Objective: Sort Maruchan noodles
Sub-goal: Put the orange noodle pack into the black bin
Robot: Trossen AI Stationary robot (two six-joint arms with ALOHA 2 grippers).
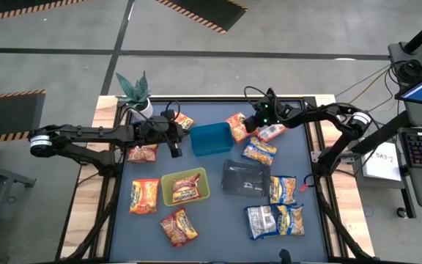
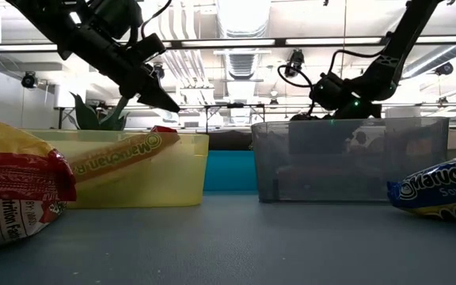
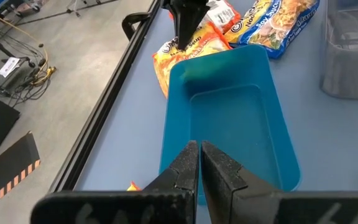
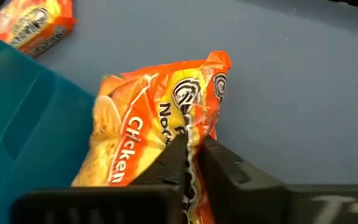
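The right gripper (image 4: 191, 149) is pinched shut on the edge of an orange noodle packet (image 4: 148, 134) at centre frame, beside the blue tray (image 4: 23, 118). The left gripper (image 3: 199, 163), fingers closed and empty, hangs over that tray at bottom centre.

Looked straight down from high above, taking in the whole table (image 1: 211, 158) and both arms. Sat at tabletop level, facing level across into the room, close behind the yellow tray (image 2: 133, 170). Rode the left wrist, near the blue tray (image 3: 229, 124). Rode the right wrist, tight on an orange packet (image 4: 148, 137). Shared that blue tray (image 1: 211, 139) across all four.
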